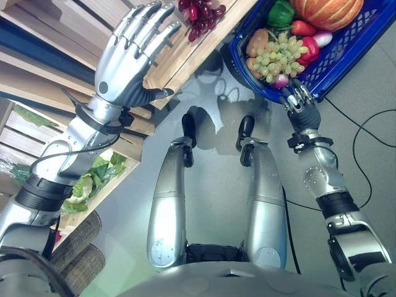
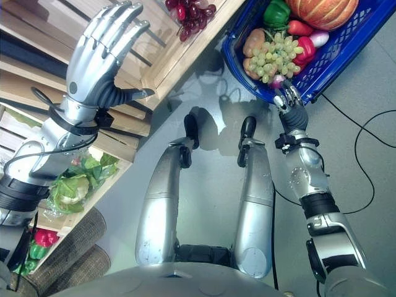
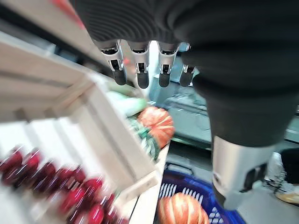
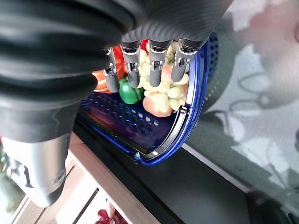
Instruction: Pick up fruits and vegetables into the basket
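Left hand [image 1: 127, 59] fingers straight and spread, empty, with the red grapes [image 1: 201, 13] in the wooden crate [image 1: 179, 55] at its 2 o'clock, not touching; right hand [image 1: 301, 105] fingers relaxed at the blue basket [image 1: 322, 77] rim, green grapes [image 1: 278, 55] at its 11.

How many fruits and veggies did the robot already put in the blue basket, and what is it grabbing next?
Done: the blue basket already holds a pumpkin, green grapes, a green pepper and other pieces. In hand: nothing. The right hand is at the basket's rim, and the left hand is open, raised by the wooden crate. Left: the red grapes in that crate, probably next.
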`<state>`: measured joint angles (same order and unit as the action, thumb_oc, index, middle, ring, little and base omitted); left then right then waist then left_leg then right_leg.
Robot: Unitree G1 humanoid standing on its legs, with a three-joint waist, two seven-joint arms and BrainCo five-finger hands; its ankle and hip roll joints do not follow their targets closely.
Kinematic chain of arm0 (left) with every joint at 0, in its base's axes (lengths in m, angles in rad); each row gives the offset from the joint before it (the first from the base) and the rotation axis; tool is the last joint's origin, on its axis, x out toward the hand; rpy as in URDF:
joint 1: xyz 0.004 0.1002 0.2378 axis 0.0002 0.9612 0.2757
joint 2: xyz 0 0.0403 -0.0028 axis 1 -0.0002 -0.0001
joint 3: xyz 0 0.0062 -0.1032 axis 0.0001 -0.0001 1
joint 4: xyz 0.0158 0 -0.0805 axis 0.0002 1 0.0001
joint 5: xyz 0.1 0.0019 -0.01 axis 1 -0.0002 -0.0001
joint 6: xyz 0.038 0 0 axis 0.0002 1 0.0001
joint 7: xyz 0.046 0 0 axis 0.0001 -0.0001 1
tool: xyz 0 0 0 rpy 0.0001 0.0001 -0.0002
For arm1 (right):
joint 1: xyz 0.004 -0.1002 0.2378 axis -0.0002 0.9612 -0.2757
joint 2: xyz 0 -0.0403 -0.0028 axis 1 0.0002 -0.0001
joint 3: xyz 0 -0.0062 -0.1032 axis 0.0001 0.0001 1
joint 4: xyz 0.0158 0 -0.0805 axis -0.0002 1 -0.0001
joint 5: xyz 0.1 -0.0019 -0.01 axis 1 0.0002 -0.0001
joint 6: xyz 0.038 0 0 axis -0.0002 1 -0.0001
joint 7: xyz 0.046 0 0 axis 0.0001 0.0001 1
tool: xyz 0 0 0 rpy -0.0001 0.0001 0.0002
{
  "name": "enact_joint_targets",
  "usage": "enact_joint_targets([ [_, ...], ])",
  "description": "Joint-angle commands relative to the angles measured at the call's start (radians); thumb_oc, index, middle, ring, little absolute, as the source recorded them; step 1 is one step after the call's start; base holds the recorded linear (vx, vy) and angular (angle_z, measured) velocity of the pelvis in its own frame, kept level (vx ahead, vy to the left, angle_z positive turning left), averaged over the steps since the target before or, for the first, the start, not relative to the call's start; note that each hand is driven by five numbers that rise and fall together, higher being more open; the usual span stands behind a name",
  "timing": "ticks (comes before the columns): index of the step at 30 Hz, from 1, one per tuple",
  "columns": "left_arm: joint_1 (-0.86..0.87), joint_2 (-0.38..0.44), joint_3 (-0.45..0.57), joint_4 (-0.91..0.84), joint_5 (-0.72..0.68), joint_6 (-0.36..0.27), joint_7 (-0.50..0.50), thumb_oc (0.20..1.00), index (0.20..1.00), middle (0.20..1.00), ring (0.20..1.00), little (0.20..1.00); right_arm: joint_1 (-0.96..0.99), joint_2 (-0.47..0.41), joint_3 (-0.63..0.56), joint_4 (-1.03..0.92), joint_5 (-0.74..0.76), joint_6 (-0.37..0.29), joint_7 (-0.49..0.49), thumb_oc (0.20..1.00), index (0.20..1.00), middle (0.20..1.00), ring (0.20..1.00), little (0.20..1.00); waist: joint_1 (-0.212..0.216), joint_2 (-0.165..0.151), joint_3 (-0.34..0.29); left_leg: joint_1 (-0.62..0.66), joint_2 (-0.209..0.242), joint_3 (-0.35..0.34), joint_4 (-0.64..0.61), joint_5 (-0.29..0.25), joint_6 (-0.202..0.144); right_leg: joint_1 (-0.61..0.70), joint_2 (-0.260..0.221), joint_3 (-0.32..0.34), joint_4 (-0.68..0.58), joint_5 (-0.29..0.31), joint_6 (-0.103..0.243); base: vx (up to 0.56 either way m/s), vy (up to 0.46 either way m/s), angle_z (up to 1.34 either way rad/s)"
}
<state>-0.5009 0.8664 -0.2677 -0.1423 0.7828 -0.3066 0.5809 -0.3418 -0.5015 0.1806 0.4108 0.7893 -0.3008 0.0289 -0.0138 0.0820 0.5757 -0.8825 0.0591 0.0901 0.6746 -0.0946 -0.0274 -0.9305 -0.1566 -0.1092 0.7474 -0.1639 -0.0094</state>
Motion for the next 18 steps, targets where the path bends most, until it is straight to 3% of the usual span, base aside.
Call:
enact_joint_targets([
  [1, -0.070, -0.020, -0.006, -0.059, 0.123, 0.067, 0.087, 1.000, 1.000, 1.000, 1.000, 1.000, 0.093, 0.024, 0.025, -0.112, -0.063, -0.114, -0.029, 1.000, 1.000, 1.000, 1.000, 1.000, -0.056, -0.004, -0.056, 0.112, -0.043, 0.087, -0.107, -0.093, 0.050, 0.067, 0.064, -0.060, -0.039, -0.026, 0.040, 0.00, 0.138, -0.21],
  [9, -0.245, 0.067, -0.101, 0.006, 0.240, 0.276, 0.055, 1.000, 1.000, 1.000, 1.000, 1.000, 0.187, 0.018, 0.076, -0.178, -0.196, -0.127, -0.012, 1.000, 1.000, 1.000, 1.000, 1.000, -0.131, -0.020, -0.056, 0.206, -0.032, 0.138, -0.126, -0.099, 0.040, 0.141, 0.092, -0.011, -0.070, -0.033, 0.045, 0.02, 0.113, -0.18],
  [16, -0.260, 0.126, -0.182, 0.167, 0.276, 0.435, -0.038, 1.000, 1.000, 1.000, 1.000, 1.000, 0.242, -0.022, 0.034, -0.256, -0.159, -0.089, 0.096, 1.000, 1.000, 1.000, 1.000, 1.000, -0.190, -0.011, -0.056, 0.261, -0.027, 0.173, -0.131, -0.102, 0.032, 0.172, 0.105, 0.032, -0.076, -0.042, 0.048, 0.03, 0.122, -0.18],
  [18, -0.258, 0.130, -0.197, 0.201, 0.276, 0.453, -0.049, 1.000, 1.000, 1.000, 1.000, 1.000, 0.252, -0.030, 0.022, -0.271, -0.151, -0.082, 0.112, 1.000, 1.000, 1.000, 1.000, 1.000, -0.199, -0.008, -0.056, 0.267, -0.027, 0.179, -0.133, -0.102, 0.032, 0.174, 0.107, 0.039, -0.078, -0.043, 0.049, 0.02, 0.116, -0.13],
])
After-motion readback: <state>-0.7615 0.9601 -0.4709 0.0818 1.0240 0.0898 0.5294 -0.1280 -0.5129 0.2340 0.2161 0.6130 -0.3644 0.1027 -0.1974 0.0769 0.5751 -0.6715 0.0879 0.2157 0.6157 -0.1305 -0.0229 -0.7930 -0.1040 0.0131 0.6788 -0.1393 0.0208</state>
